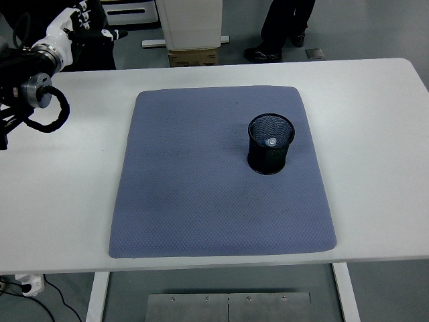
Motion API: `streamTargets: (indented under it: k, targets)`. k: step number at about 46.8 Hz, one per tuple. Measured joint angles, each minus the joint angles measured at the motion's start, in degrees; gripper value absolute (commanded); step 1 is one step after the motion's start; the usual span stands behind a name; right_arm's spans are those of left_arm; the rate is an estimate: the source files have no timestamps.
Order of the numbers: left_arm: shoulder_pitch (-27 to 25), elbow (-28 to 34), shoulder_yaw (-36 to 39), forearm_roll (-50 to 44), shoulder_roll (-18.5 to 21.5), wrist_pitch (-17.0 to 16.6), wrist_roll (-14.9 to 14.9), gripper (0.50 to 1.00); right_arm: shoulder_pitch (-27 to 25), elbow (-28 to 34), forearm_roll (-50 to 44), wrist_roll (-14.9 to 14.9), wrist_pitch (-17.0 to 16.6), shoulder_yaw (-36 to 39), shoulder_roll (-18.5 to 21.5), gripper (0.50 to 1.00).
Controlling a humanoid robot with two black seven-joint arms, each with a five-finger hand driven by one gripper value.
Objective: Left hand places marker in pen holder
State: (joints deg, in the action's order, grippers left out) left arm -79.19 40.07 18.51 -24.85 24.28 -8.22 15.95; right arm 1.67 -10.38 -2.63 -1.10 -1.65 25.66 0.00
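At the far left, the left hand (79, 27) hangs beyond the bench's (60, 201) back edge, its black arm (27, 94) reaching in over the left corner. It is white with dark fingers (107, 33) that point right, loosely spread and holding nothing. A blue-grey mat (201, 181) covers the middle of the bench. On the mat's right half, toward the back, a black mesh pen holder (271, 143) stands upright. The marker (271, 142) is inside it; only its pale round end shows in the opening. Behind the bench a cardboard box (193, 57) sits on the floor, its print too small to read, and a person's legs (281, 27) stand further right.
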Motion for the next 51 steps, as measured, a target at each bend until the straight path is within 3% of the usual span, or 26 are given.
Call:
streamTargets:
  k: [22,51]
  targets:
    - [12.98,0.01,-16.43,0.28,-0.71,0.57,11.53,1.0,0.0,-0.01,-0.02,0.02,0.01,0.0,0.0,1.0]
    - [23.09,0.1,-28.13,4.6,-3.33,0.84,14.36,1.0,0.0,-0.01,-0.01,-0.01,0.0,0.0,0.0,1.0]
